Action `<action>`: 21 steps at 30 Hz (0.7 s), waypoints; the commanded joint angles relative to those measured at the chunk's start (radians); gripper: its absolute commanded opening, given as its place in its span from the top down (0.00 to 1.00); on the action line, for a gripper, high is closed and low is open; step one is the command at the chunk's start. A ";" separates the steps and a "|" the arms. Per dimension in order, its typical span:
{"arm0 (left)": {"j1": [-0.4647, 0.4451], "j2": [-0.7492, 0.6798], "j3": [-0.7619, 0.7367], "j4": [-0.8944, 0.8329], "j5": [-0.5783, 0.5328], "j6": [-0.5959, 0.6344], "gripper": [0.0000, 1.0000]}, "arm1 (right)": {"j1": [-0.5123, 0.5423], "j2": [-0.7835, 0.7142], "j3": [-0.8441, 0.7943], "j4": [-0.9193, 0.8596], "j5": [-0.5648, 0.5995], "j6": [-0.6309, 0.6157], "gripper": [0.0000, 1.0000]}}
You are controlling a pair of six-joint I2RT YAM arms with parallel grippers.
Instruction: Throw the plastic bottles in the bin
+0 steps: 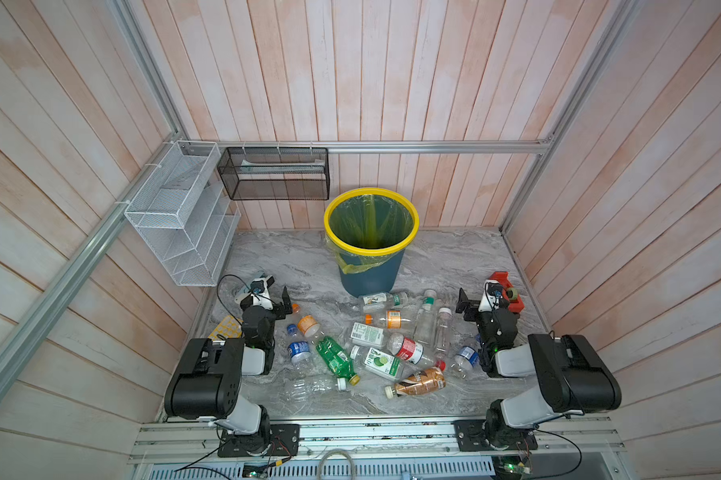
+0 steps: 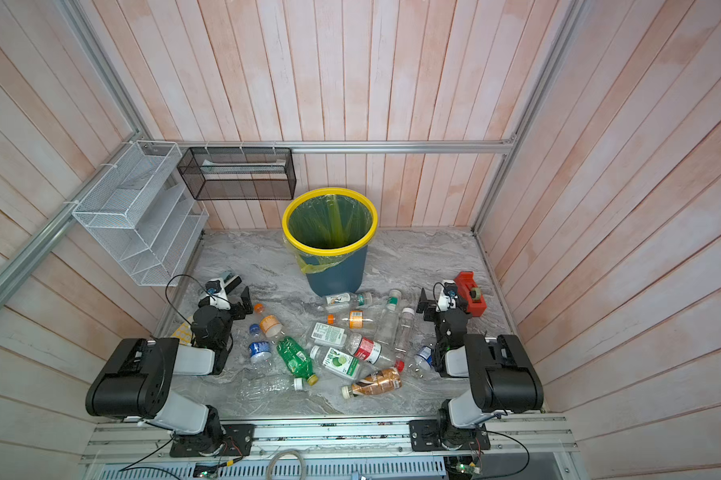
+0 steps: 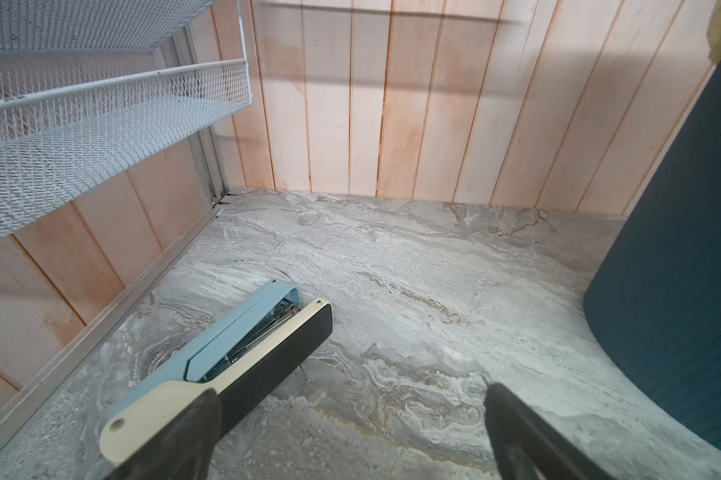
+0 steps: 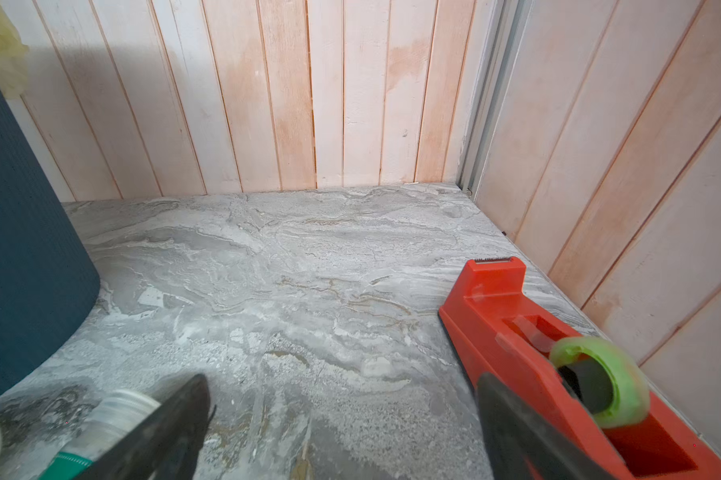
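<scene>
Left gripper point(image 3: 350, 397) and right gripper point(image 4: 342, 382) gape empty; about thirteen bottles point(image 1: 335, 359) strewn, one bin point(image 1: 371, 250).

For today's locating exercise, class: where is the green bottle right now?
In both top views the green bottle lies on its side left of centre, between the blue-labelled bottle on its left and the lime-labelled bottle on its right.

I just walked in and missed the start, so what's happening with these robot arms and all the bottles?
Nothing is being handled yet. The plastic bottles lie scattered on the marble table in front of the bin, between the two arms. The left claw and right claw are both open and empty, low over the table. No bottle shows inside the bin.
</scene>
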 commanded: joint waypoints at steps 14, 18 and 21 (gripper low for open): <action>0.007 0.001 0.011 0.003 0.016 0.002 0.00 | 0.006 0.006 0.021 0.001 0.007 -0.007 0.01; 0.006 0.000 0.009 0.004 0.016 0.003 0.00 | 0.006 0.005 0.021 0.001 0.007 -0.006 0.01; 0.007 0.000 0.010 0.004 0.015 0.002 0.00 | 0.006 0.005 0.020 0.002 0.007 -0.008 0.02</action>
